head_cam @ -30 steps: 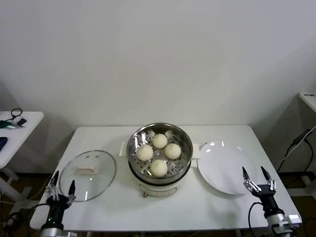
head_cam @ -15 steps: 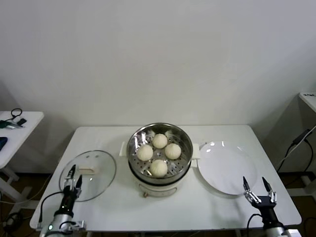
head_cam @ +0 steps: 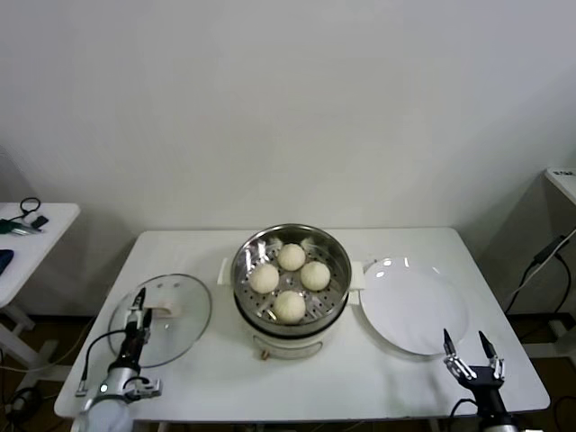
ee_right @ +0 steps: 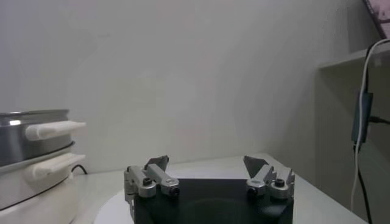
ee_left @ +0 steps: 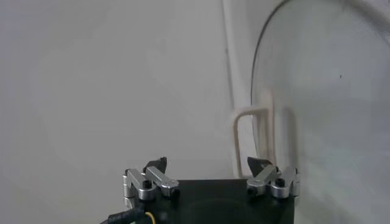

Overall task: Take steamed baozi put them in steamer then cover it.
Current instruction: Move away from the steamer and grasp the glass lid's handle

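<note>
Buns loaded, lid next

Four cream-white dough buns (head_cam: 290, 279) sit in the shiny steel steamer (head_cam: 291, 270); open left gripper (head_cam: 138, 306) probably lines up on the counter-laid glass lid (head_cam: 160, 319); right gripper (head_cam: 473, 353) idles open.

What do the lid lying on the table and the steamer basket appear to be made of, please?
The lid looks like clear glass: the table shows through it, with a thin metal rim and a cream, probably plastic, handle. The steamer basket looks like polished stainless steel: shiny, reflective walls and a perforated floor under the buns.
</note>
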Action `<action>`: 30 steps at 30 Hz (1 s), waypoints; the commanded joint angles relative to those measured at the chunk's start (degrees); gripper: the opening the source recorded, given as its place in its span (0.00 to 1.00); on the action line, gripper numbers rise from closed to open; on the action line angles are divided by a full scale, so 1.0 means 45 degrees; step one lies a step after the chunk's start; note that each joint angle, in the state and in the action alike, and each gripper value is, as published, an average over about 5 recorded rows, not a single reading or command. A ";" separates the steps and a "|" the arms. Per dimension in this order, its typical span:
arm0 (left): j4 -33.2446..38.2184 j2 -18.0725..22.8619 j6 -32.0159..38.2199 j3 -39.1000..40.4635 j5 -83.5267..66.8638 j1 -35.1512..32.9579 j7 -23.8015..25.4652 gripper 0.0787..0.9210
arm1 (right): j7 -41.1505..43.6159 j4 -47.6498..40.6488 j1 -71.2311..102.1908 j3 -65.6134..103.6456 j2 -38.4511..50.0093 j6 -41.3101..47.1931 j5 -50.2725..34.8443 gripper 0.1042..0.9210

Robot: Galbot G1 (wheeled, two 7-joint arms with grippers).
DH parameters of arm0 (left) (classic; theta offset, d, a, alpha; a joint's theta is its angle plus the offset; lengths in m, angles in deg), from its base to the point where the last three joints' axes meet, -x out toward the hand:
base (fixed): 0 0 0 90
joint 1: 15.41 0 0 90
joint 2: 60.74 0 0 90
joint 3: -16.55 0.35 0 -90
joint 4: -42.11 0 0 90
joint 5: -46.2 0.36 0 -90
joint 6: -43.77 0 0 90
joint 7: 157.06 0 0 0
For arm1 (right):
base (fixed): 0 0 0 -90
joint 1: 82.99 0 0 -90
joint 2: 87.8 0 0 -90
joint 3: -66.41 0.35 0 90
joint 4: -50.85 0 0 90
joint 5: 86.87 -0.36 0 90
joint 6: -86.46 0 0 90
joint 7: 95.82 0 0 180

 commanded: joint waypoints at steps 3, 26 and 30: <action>-0.0890 -0.0001 -0.0089 0.0087 0.0456 0.0825 -0.0007 0.88 | 0.0006 0.0154 0.0115 0.0078 -0.0165 -0.0047 0.0070 0.88; -0.1454 -0.0127 0.0618 0.0065 0.0200 0.0800 0.0116 0.14 | -0.0087 0.0316 0.0002 0.0087 -0.0510 0.0042 0.0184 0.88; -0.0869 -0.0134 0.0626 0.0070 -0.0243 0.0603 0.0186 0.08 | -0.0106 0.0328 -0.0002 0.0087 -0.0502 0.0061 0.0192 0.88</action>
